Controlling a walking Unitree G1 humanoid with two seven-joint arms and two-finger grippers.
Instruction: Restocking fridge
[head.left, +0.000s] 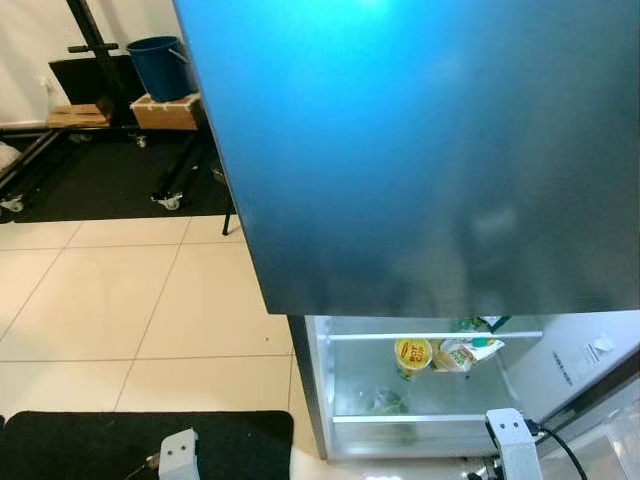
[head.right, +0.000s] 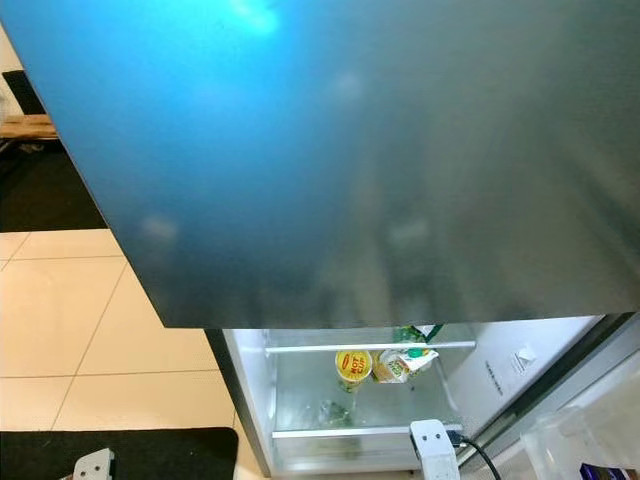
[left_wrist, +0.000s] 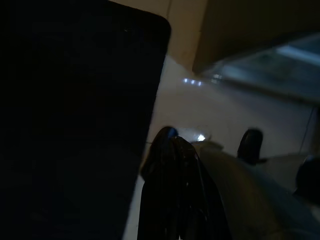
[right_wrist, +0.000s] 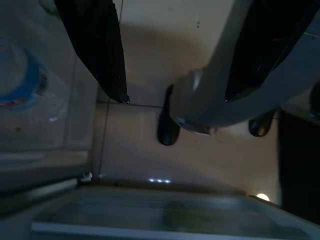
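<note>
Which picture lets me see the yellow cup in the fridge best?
The left eye view: the yellow cup stands on the lit fridge shelf, its red label facing the camera. The right eye view shows the same cup, somewhat smaller. In the dark wrist views I cannot make it out.

Dark blue-grey fridge door (head.left: 430, 150), yellow-and-red cup (head.left: 412, 354) inside, blue bucket (head.left: 160, 66), cream floor tiles (head.left: 110, 300), black mat (head.left: 120, 445).

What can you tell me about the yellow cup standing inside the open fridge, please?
The yellow cup is a round tub with a yellow lid bearing a red label, too small to read. It stands upright on a clear shelf in the lit fridge compartment, beside a green and white packet on its right, close enough that contact is unclear. It sits below the dark fridge top.
</note>
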